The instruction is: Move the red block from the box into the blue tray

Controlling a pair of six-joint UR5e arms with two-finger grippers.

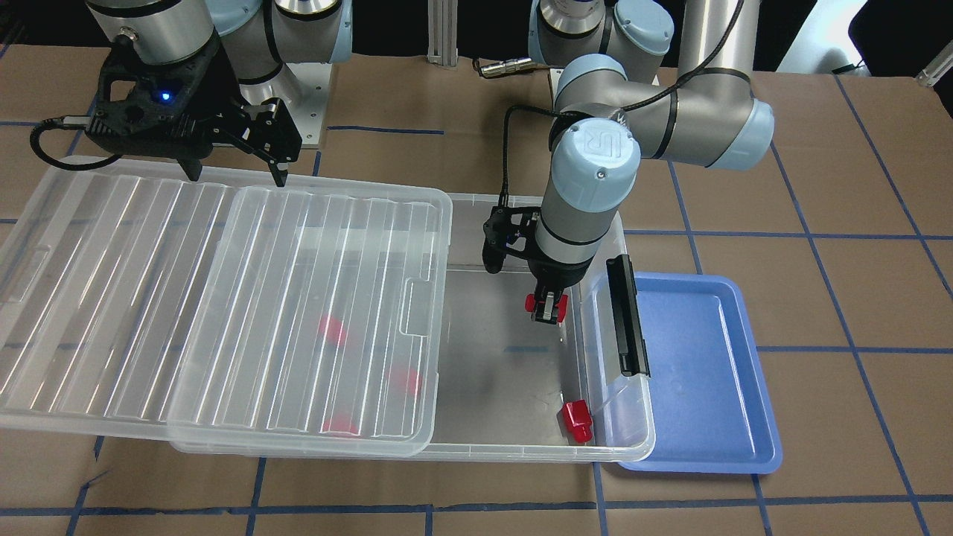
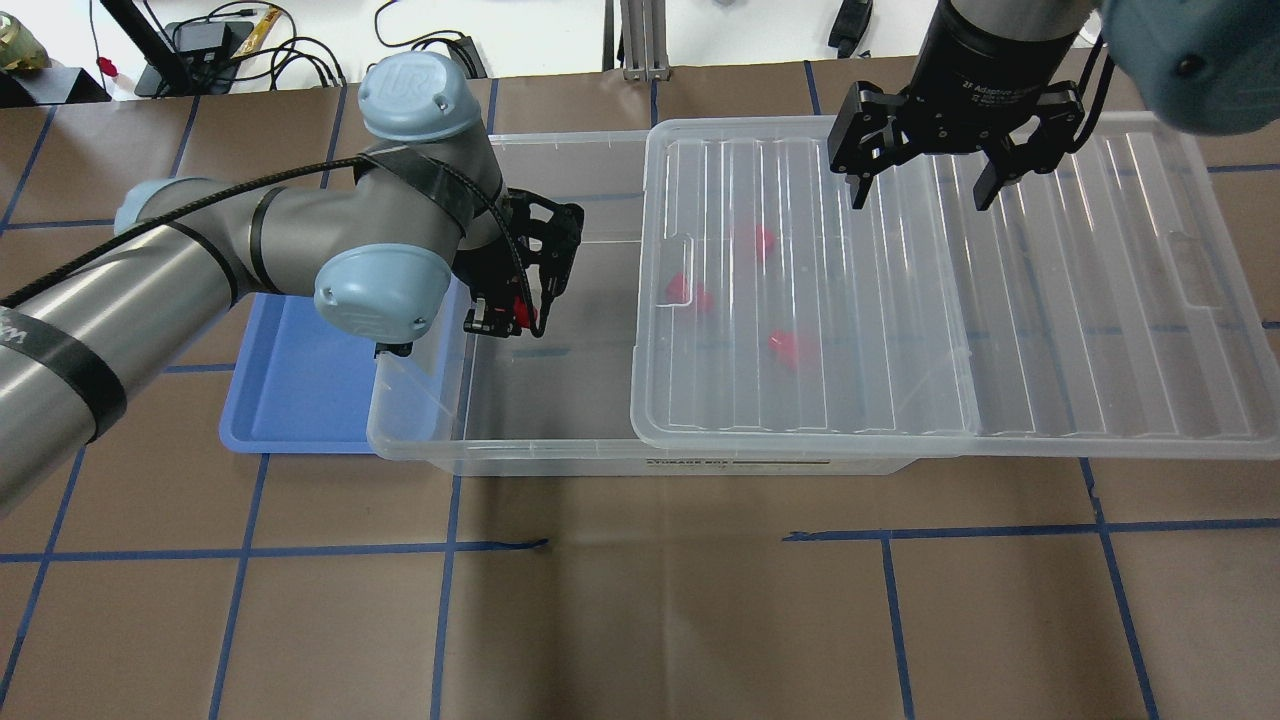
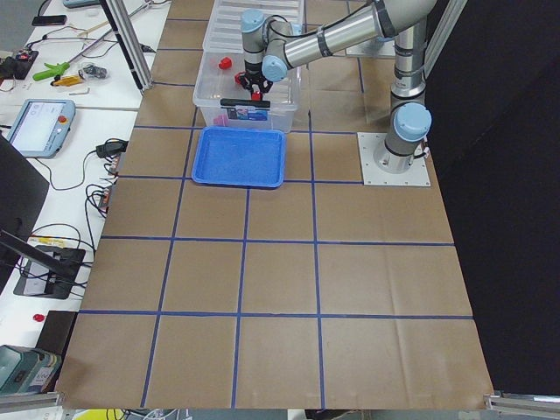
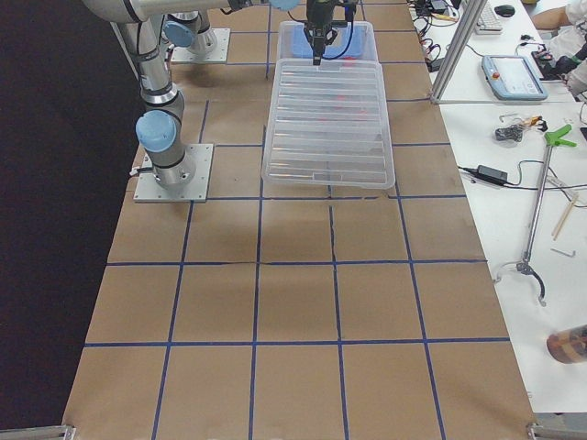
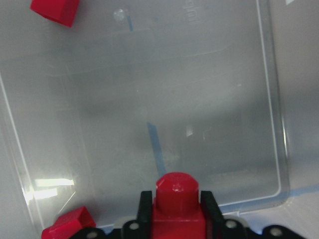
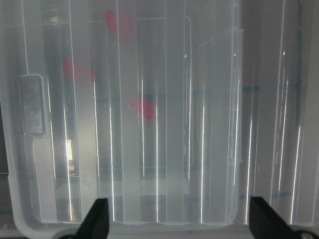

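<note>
Brown-papered table (image 1: pixel 856 186). Front view: left gripper (image 1: pixel 546 309) clamped on one red block (image 1: pixel 530 302) over the open box (image 1: pixel 521 449); one blue tray (image 1: pixel 707 357) just beside. Overhead: right gripper (image 2: pixel 920 195), jaws apart, above the lid (image 2: pixel 1080 300) (three blurred blocks (image 2: pixel 790 345) beneath). Left wrist: two loose blocks (image 5: pixel 55 10).

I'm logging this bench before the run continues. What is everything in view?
red block: at least five, red; one held by the left gripper, one loose in the box's open end, three blurred under the lid.
box: one, clear; centre of view.
lid: one, clear ribbed; lying partway off the box.
blue tray: one, blue, empty; beside the box's latch end.
latch bar: one, black; on that end.
left gripper: shut on a red block, inside the box.
right gripper: open, above the lid.
</note>
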